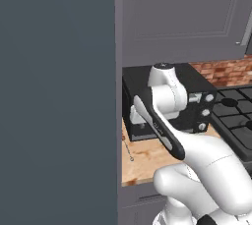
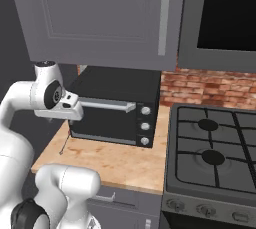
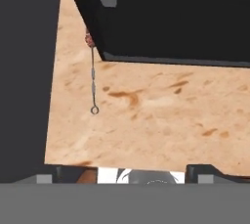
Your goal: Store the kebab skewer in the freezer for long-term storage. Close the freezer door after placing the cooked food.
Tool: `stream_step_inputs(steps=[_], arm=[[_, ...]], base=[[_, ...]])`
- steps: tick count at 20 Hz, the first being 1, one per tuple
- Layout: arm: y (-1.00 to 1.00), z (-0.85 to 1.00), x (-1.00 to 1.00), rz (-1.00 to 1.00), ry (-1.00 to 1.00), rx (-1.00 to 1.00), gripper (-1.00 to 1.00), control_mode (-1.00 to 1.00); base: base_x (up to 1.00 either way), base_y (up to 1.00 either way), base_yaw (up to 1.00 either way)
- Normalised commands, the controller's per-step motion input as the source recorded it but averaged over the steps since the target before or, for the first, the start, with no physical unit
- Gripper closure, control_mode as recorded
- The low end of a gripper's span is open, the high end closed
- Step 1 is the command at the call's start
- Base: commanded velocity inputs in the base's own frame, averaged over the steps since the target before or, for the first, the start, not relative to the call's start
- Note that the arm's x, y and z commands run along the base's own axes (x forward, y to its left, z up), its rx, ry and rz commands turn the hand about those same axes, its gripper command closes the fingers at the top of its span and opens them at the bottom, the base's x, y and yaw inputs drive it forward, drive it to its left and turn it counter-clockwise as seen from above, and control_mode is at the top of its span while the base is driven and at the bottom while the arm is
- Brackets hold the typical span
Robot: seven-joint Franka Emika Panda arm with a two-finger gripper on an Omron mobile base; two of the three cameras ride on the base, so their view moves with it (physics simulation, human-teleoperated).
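Gripper (image 3: 125,169) jaws spread wide, nothing between them, hanging over the wooden counter (image 3: 156,120) and looking down at it; only the two dark fingertips show at the bottom of the hand view. Kebab skewer (image 3: 92,78) lies on the counter just beside the black toaster oven (image 3: 171,27), ring end toward the camera, reddish chunks tucked against the oven's corner, well apart from the fingertips. Progress looks early: skewer not yet picked up, so grasp, carry to freezer, place and shut the door all remain. Freezer (image 1: 56,96) shows as a tall slate-grey slab left of the counter in the left base view; can't tell from here whether its door is open. Hand view gives the chunks and ring; the base views show the skewer as a thin faint line only. Right base view adds the stove (image 2: 215,158), brick backsplash (image 2: 200,88) and upper cabinet (image 2: 100,18).
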Motion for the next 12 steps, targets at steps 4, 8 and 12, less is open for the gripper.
stream_step_inputs(steps=[4, 8, 12], arm=[[0.27, -0.40, 0.00, 0.03, 0.03, 0.00, -1.00, -1.00], [0.24, -0.40, 0.00, 0.02, 0.00, 0.00, -1.00, -1.00], [0.20, -0.43, 0.09, 0.00, 0.00, 0.00, -1.00, -1.00]], base=[[0.00, 0.00, 0.00], [0.00, 0.00, 0.00], [0.00, 0.00, 0.00]])
